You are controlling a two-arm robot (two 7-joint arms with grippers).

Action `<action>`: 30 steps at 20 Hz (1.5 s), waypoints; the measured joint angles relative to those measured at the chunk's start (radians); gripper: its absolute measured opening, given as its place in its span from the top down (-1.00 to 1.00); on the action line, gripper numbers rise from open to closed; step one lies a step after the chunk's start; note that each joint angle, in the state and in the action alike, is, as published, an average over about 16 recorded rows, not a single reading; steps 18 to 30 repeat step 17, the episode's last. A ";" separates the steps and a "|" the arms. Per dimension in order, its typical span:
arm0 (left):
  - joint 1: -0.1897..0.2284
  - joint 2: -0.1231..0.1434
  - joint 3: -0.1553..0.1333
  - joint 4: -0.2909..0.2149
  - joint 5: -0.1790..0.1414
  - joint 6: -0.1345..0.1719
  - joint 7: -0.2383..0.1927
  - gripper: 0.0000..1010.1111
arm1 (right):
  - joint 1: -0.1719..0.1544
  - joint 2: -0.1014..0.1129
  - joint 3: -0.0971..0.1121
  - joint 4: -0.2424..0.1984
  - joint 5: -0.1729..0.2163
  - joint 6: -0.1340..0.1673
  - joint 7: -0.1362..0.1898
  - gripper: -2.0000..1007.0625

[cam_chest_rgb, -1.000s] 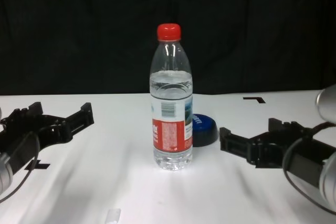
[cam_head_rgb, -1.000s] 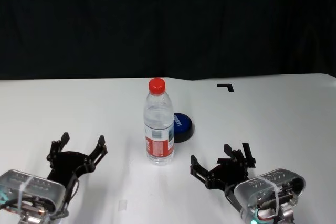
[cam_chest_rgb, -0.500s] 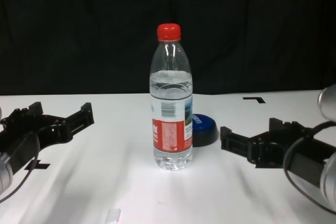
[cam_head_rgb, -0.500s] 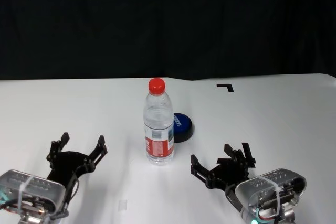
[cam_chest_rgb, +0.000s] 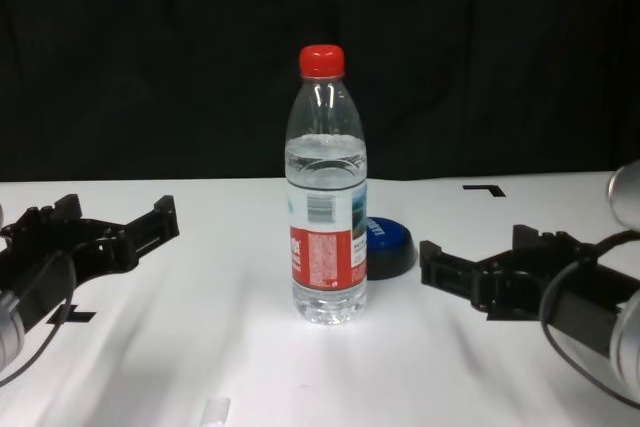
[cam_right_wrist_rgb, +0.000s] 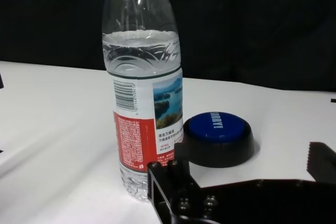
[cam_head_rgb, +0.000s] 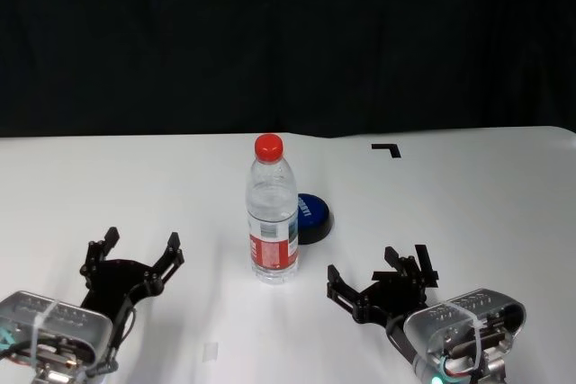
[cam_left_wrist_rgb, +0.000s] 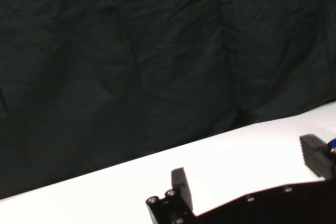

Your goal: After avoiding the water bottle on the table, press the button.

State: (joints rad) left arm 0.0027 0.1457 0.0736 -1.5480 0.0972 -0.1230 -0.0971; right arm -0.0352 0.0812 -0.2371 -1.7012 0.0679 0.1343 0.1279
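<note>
Water bottle (cam_head_rgb: 273,213) upright, red cap uppermost

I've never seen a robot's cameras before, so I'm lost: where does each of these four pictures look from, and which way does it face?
Head view: high up, looking down at the table; shows water bottle, button, left gripper, right gripper.
Chest view: low, facing forward; both forearms show beside the bottle.
Left wrist view: on the left arm, facing the black curtain; its fingertips show.
Right wrist view: on the right arm, facing bottle and button.
Head, chest and right wrist share bottle and button.
</note>
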 joint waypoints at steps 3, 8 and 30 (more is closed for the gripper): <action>0.000 0.000 0.000 0.000 0.000 0.000 0.000 -1.00 | 0.000 0.000 0.000 0.000 0.001 0.000 0.000 -0.99; 0.000 0.000 0.000 0.000 0.000 0.000 0.000 -1.00 | 0.000 0.000 0.000 0.000 0.001 0.000 0.000 -0.99; 0.000 0.000 0.000 0.000 0.000 0.000 0.000 -1.00 | 0.000 0.000 0.001 0.000 0.001 0.000 0.000 -0.99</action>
